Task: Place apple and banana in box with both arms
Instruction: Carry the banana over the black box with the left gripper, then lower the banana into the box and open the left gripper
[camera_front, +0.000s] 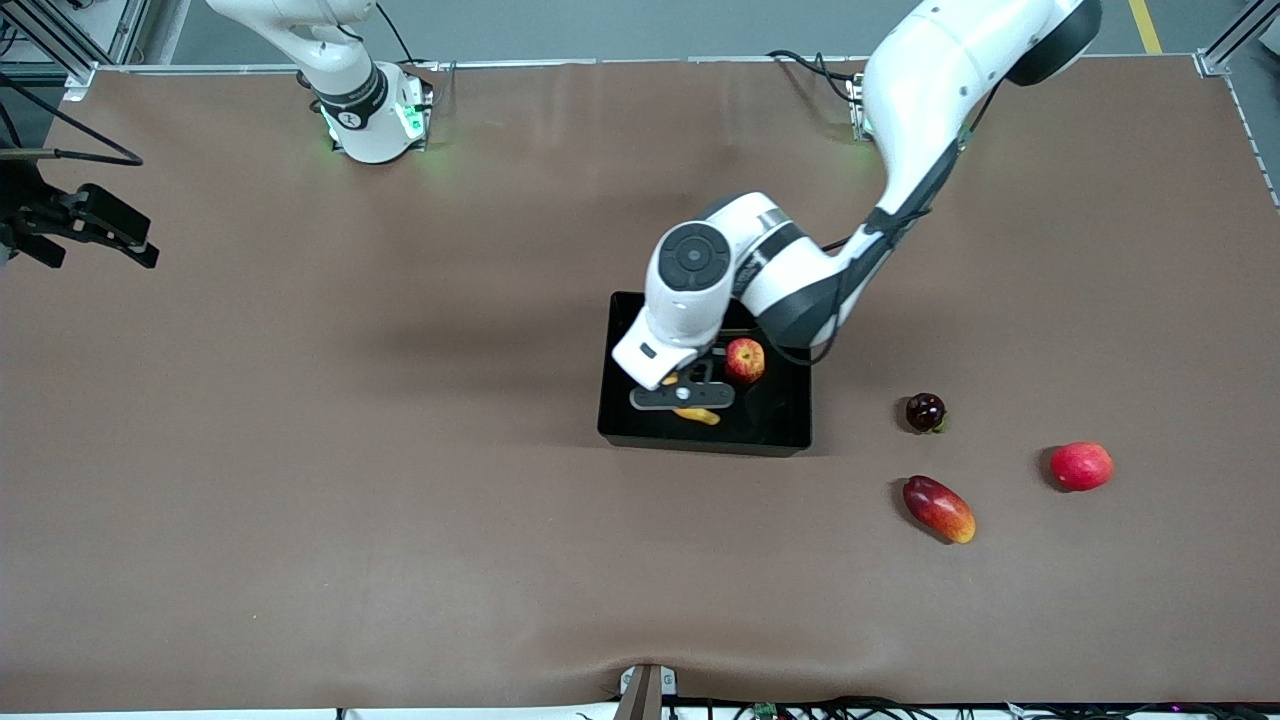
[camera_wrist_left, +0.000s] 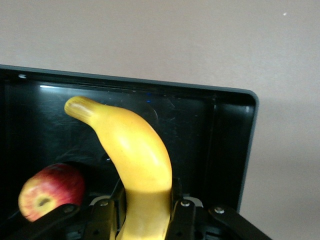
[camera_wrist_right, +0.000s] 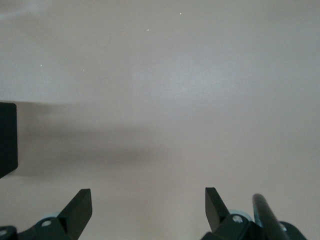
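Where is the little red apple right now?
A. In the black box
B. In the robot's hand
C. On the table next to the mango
A. The apple lies inside the box, while the left gripper over the box holds only the banana.

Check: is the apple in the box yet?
In. The apple lies inside the box, beside the banana held by the left gripper.
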